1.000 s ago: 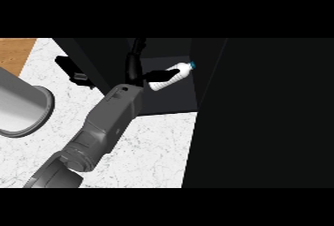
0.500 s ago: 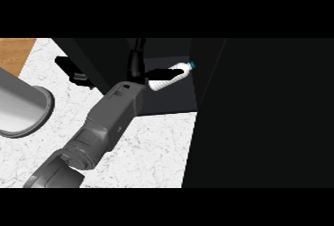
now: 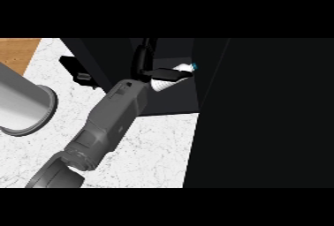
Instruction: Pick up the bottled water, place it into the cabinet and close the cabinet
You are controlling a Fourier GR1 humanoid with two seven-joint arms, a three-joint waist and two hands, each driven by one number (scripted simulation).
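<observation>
The bottled water (image 3: 161, 84) is white with a blue cap (image 3: 194, 67). It lies tilted inside the dark open cabinet (image 3: 176, 99), cap pointing to the upper right. My left hand (image 3: 146, 66) is open beside it, with the black thumb reaching over its body and the fingers pointing away. The grey forearm (image 3: 108, 123) rises from the lower left of the head view into the cabinet's opening. Much of the bottle's lower part is hidden by the hand. My right hand does not show.
The cabinet's black door (image 3: 267, 114) fills the right side. A large grey metal cylinder (image 3: 23, 106) lies on the white speckled counter (image 3: 157, 150) at the left. A small black piece (image 3: 75, 69) sits by the cabinet's left wall. Wood (image 3: 16, 50) shows at the top left.
The left hand and the bottle are about where they were inside the cabinet. Everything else is as before.
</observation>
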